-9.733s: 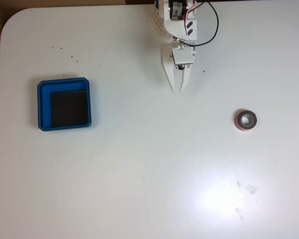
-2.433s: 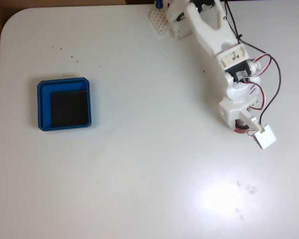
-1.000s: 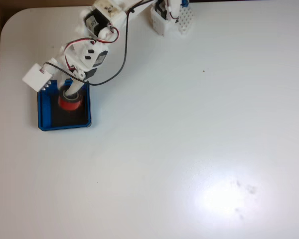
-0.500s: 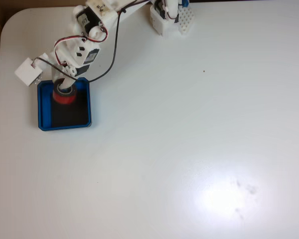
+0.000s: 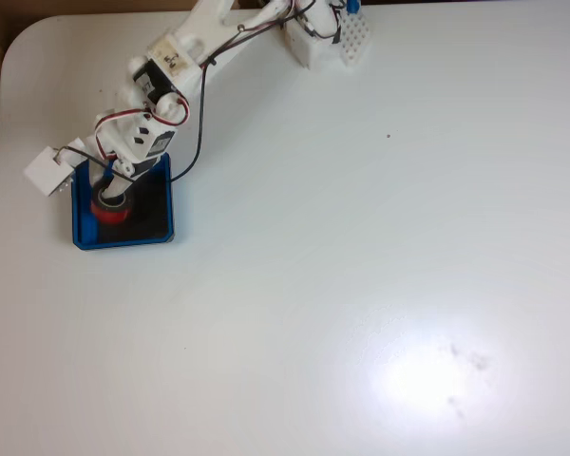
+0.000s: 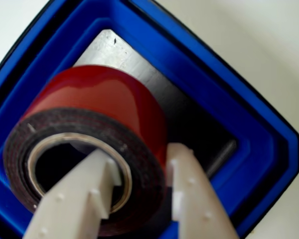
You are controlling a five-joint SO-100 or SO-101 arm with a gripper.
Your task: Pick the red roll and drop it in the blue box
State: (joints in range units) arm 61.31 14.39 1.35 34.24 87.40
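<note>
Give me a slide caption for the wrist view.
The pincer grips the red roll through its wall, one finger inside the core, above the blue box.

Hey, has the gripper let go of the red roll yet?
No, in the wrist view the gripper pinches the wall of the red roll, one finger inside the core, one outside, above the blue box.

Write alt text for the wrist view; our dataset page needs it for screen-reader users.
Close-up: the white end effector grips the wall of the red roll, one finger inside its grey core and one outside. The roll hangs over the black floor of the blue box, whose walls frame it, with white table beyond.
</note>
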